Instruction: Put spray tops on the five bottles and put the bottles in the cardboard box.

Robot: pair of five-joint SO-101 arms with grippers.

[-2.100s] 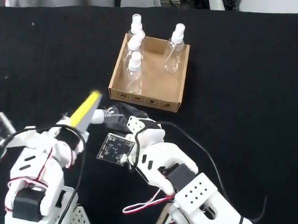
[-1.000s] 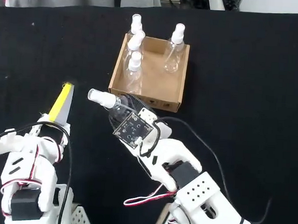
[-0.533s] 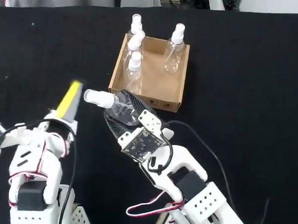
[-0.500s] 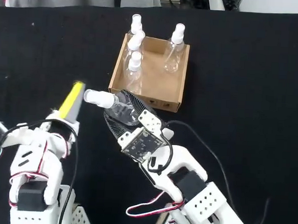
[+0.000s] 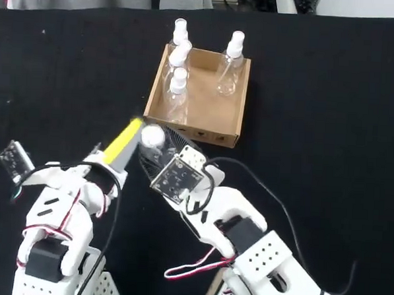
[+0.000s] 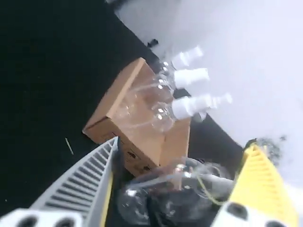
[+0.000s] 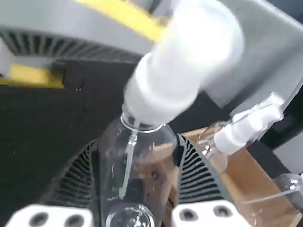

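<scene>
Last bottle held up just in front of the box, top going on.

Your right gripper (image 7: 137,156) has its jaws clamped on the bottle (image 7: 142,137), probably to steady it. The spray top (image 7: 182,66) looks tilted on the neck. Your left gripper (image 5: 139,132) has its jaws apart, one on each side of the top. Four capped bottles (image 5: 178,93) crowd the box (image 5: 192,133), mostly on your left arm's side.

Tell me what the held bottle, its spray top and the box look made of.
Bottle: clear, glossy plastic by the look; its dip tube shows through the wall. Spray top: opaque white plastic, smooth, probably. Box: plain brown cardboard, matte, thin walls.
</scene>
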